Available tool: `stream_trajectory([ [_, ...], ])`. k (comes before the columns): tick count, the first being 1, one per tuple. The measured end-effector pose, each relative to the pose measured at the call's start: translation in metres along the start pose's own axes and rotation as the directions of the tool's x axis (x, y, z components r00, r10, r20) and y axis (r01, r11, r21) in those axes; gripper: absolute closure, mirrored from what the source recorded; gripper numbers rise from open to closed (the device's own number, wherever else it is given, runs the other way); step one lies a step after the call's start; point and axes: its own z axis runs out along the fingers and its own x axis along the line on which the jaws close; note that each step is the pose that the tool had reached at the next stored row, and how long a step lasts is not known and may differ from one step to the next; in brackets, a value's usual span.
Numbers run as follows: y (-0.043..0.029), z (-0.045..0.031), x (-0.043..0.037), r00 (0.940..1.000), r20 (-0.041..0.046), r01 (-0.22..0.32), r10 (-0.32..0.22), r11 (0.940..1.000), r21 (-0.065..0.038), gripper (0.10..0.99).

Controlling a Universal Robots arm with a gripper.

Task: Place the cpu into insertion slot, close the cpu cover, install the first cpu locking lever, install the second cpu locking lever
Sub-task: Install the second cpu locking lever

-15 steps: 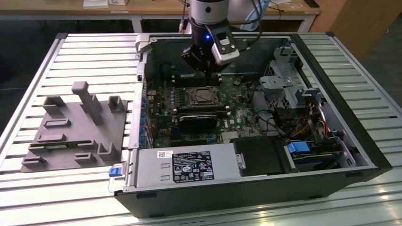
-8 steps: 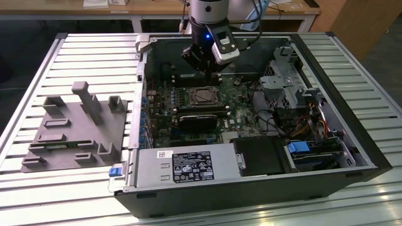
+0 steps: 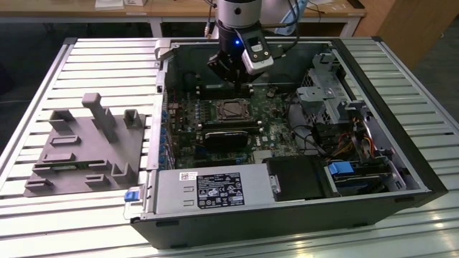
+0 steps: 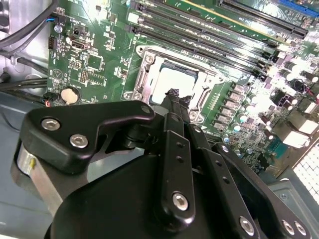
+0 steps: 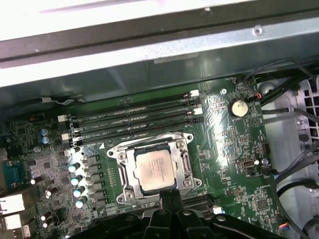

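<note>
A pale grey metal table top made of long parallel slats [image 3: 93, 59] fills most of the exterior view and shines under light from above. Far behind it stands a light wooden desk with white legs [image 3: 172, 13]. At the exterior view's far right there is a brown wooden panel [image 3: 409, 24]. The floor below looks dark.

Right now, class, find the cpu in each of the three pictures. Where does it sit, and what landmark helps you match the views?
Exterior view: the cpu sits in the socket mid-motherboard, just below the tool.
Second wrist view: the cpu is the pale square beyond the tool's tip.
First wrist view: the cpu lies framed by the silver cpu cover.
Shared landmark: the long black memory slots beside the socket.
</note>
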Motion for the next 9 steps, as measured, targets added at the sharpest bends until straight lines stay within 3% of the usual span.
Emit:
stream_trajectory([
  [9,-0.0099,0.0039,-0.0019,1.0,-0.0003,0.0,0.0,1.0,0.0,0.98],
])
